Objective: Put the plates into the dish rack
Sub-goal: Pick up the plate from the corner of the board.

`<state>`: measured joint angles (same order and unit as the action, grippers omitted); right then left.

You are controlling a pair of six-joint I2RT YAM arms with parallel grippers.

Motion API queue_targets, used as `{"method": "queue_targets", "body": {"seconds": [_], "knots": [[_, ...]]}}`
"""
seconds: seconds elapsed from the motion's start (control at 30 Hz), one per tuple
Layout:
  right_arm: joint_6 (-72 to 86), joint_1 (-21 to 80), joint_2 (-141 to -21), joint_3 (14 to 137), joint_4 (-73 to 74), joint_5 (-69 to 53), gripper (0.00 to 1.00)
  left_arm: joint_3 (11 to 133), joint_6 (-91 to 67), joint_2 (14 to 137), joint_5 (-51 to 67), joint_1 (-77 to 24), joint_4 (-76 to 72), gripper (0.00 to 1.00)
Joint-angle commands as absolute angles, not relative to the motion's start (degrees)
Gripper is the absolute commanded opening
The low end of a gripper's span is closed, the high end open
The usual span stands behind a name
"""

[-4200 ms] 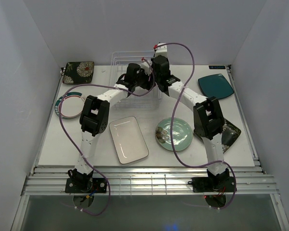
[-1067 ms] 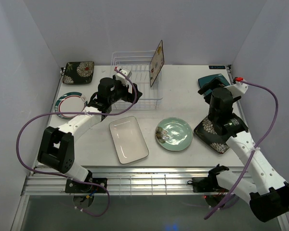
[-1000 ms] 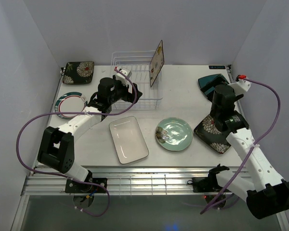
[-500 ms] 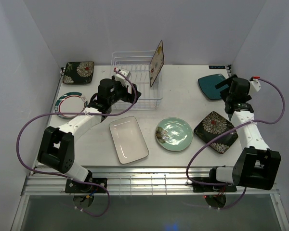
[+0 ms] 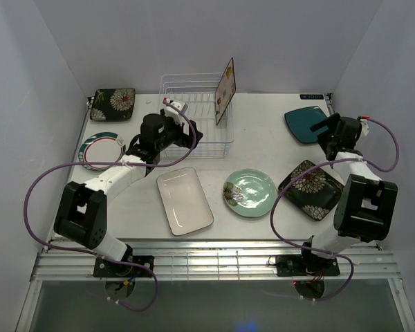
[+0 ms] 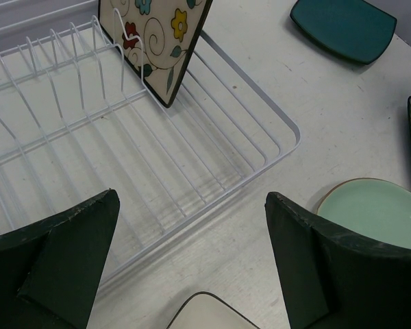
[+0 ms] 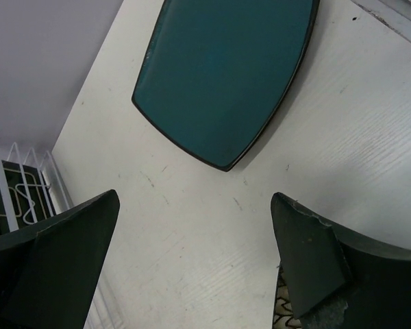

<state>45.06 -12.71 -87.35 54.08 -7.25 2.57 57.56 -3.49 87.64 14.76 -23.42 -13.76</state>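
The left gripper [image 5: 185, 133] hangs over the near left rim of the dish rack [image 5: 194, 104], its jaws wide apart and holding nothing. In the left wrist view the two dark fingers [image 6: 55, 260] frame the rack's near wire edge.

At the far left corner of the table [image 5: 263, 138] a dark square floral plate [image 5: 114, 104] lies flat, its sides about square to the table edges. Just nearer, by the left edge, a round white green-rimmed plate [image 5: 99, 151] lies flat.

A white rectangular plate [image 5: 185, 200] lies flat near the front. Its long axis runs from far to near, with the near end swung a little to the right.

The rack sits at the far middle. A cream square floral plate [image 5: 225, 90] stands on edge between the prongs at the rack's right end, its edge line running near to far. Its flowered face [image 6: 151, 41] is turned to the left, toward the left gripper.

Right of the white plate, a round mint-green plate [image 5: 250, 193] lies flat.

The teal square plate [image 5: 304, 124] lies flat at the far right, one rounded corner pointing toward the right gripper [image 5: 323, 126]. That gripper hovers at the plate's near right edge with its jaws spread wide and empty. In the right wrist view the teal plate [image 7: 226, 75] lies ahead of the fingers [image 7: 61, 253], with bare table between them.

Nearer on the right, a second dark square floral plate [image 5: 310, 181] lies flat, turned like a diamond with a corner toward the front.
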Motion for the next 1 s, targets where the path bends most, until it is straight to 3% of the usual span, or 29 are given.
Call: {"method": "queue_targets", "body": {"seconds": [0.0,0.97], "knots": [[44.9,-13.1,-91.0,56.0,-13.3,1.5,0.98,57.0,-3.7,85.3,14.6,-23.4,-15.1,0.98],[48.9,-19.9,-110.9,60.6,-27.7,-11.2,0.89,57.2,-3.2,88.6,14.7,-23.4,-15.8,0.98]]}}
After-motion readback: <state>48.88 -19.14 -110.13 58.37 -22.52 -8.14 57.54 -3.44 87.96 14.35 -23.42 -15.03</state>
